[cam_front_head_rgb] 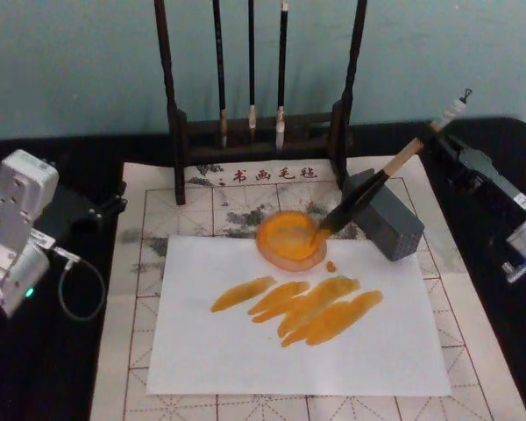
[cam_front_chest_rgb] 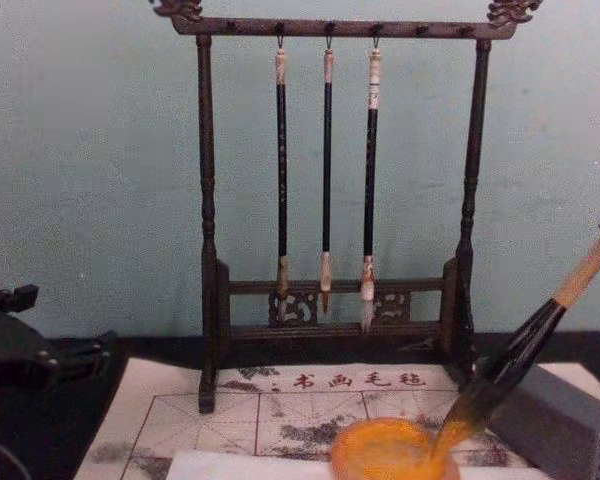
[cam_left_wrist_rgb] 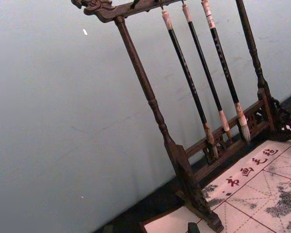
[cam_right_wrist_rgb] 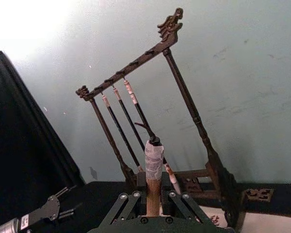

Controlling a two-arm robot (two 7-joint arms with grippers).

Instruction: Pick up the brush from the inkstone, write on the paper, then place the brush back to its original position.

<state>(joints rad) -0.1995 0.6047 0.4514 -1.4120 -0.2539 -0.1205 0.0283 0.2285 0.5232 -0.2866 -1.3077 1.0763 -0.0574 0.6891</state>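
- This looks like a robotics lab with one corner laid out for calligraphy: a bare pale teal wall [cam_front_head_rgb: 70, 61] behind a black bench [cam_front_head_rgb: 61, 377].
- A carved dark wooden brush rack [cam_front_chest_rgb: 208, 200] stands at the back, with three thin brushes [cam_front_chest_rgb: 327, 170] hanging from it.
- An ink-stained beige practice mat [cam_front_head_rgb: 131, 351] with red grid lines and printed characters lies on the bench. On it is a white paper [cam_front_head_rgb: 245, 351] bearing orange strokes [cam_front_head_rgb: 307, 307].
- Machine arms flank the spread. The left arm [cam_front_head_rgb: 17, 228] sits at the bench's left edge, and the right end effector [cam_right_wrist_rgb: 153, 194] is clamped on the brush [cam_front_head_rgb: 359, 200].
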